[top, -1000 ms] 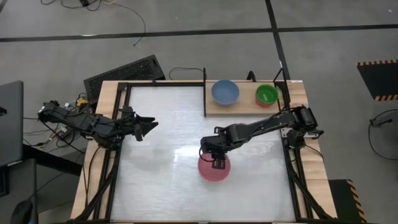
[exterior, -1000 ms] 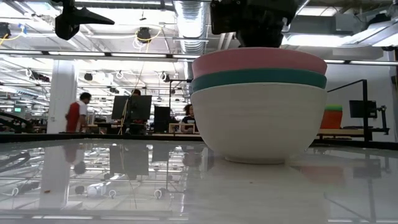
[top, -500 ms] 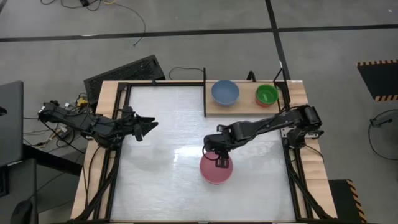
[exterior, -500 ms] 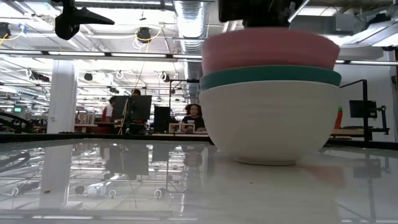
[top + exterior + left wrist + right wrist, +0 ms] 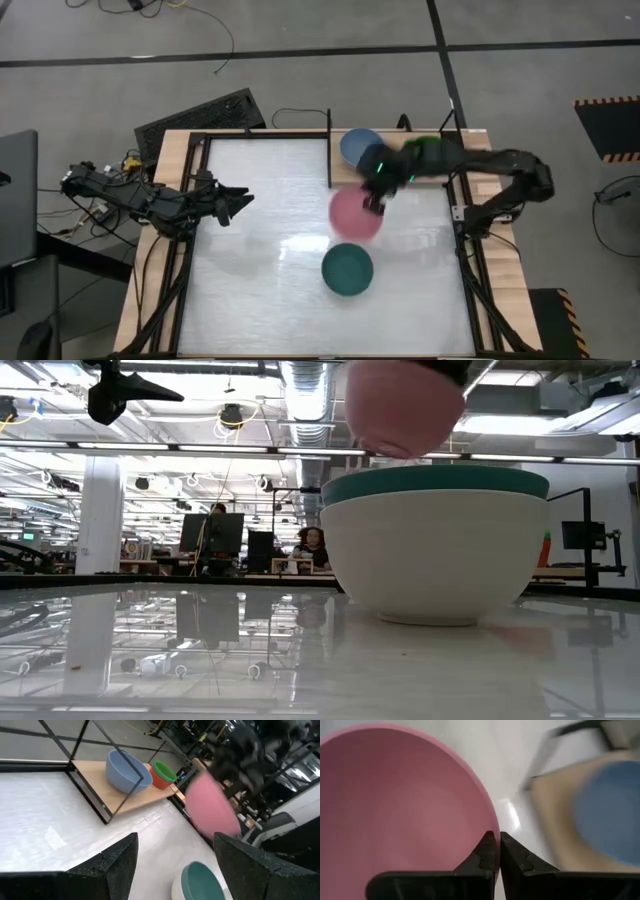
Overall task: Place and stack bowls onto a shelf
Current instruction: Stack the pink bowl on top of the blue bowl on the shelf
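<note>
My right gripper is shut on a pink bowl and holds it in the air just in front of the wooden shelf. A teal bowl sits nested in a white bowl on the table, nearer than the pink bowl. A blue bowl and a green bowl stand on the shelf, partly hidden by my right arm. The green bowl sits in a red one. My left gripper is open and empty at the table's left side. My right gripper pinches the pink bowl's rim between its two fingers, one finger inside the bowl and one outside. The bowl is lifted clear, above the teal bowl's rim in the low view, and it is tilted.
The shelf's black posts frame the plank at the table's far right. A black frame runs round the table's edges. A large black box lies beyond the far left corner. People show in the room behind the table.
My right gripper has lifted the pink bowl off the teal and white bowls and carried it up and toward the table's far edge, near the shelf. The bowl has tipped. The teal and white bowls stay on the table.
</note>
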`<state>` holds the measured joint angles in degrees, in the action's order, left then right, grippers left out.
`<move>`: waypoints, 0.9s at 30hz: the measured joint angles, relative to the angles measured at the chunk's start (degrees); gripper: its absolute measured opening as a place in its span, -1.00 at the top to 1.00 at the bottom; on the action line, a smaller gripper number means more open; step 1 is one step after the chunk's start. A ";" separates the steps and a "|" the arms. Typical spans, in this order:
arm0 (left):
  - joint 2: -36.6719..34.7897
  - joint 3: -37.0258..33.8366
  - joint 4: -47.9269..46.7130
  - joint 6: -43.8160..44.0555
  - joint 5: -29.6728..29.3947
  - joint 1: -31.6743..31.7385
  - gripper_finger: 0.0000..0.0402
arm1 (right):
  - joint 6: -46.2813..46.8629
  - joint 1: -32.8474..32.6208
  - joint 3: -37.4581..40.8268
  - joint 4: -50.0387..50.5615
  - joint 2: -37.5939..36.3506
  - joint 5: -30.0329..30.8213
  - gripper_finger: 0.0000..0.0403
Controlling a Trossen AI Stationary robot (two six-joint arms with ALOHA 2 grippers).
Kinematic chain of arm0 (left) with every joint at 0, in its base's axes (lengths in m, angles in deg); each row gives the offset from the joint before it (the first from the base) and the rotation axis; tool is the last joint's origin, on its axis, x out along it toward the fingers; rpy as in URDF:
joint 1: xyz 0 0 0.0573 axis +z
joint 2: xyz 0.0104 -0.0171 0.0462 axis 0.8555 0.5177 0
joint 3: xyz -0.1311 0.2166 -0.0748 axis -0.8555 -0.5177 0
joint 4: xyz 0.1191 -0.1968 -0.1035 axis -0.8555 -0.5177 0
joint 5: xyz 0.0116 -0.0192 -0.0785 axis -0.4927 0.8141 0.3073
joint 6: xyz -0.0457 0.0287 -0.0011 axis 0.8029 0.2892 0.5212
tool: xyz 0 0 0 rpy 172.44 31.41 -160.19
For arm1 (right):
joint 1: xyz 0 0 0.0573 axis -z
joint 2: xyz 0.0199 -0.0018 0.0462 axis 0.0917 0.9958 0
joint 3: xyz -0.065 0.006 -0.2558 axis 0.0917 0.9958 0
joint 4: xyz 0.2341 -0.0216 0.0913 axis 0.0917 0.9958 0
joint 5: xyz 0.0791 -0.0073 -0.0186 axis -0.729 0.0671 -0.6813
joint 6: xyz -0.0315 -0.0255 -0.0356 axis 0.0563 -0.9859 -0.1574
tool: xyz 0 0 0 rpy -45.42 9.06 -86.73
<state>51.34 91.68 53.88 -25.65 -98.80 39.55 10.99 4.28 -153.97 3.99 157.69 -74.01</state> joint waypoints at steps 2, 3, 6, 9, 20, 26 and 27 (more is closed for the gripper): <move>0.01 0.00 -0.03 0.02 -1.08 0.01 -0.22 | 0.11 6.21 0.00 -0.02 -2.38 0.68 0.86; 0.00 0.00 0.01 0.01 -1.60 0.00 -0.22 | 0.59 9.42 0.00 -0.19 -3.29 1.58 0.86; 0.02 0.00 0.02 0.02 -2.78 0.02 -0.22 | 2.81 18.40 -0.02 -2.52 -4.45 3.05 0.84; 0.02 0.00 0.02 0.02 -3.20 0.01 -0.22 | 4.78 25.58 0.00 -3.54 -3.65 2.74 0.84; 0.00 0.00 0.04 2.48 -5.93 0.01 -0.22 | 2.92 34.96 0.02 -5.13 8.78 -5.41 0.84; 0.00 0.00 0.04 2.93 -6.04 0.02 -0.22 | 2.45 38.47 0.02 -4.63 12.25 -9.49 0.84; 0.00 0.00 0.04 2.95 -6.06 0.00 -0.22 | 1.97 38.76 0.02 -4.54 12.70 -9.66 0.84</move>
<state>51.34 91.68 53.93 -22.70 -104.86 39.55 12.96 43.05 -153.95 -0.55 170.39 -83.66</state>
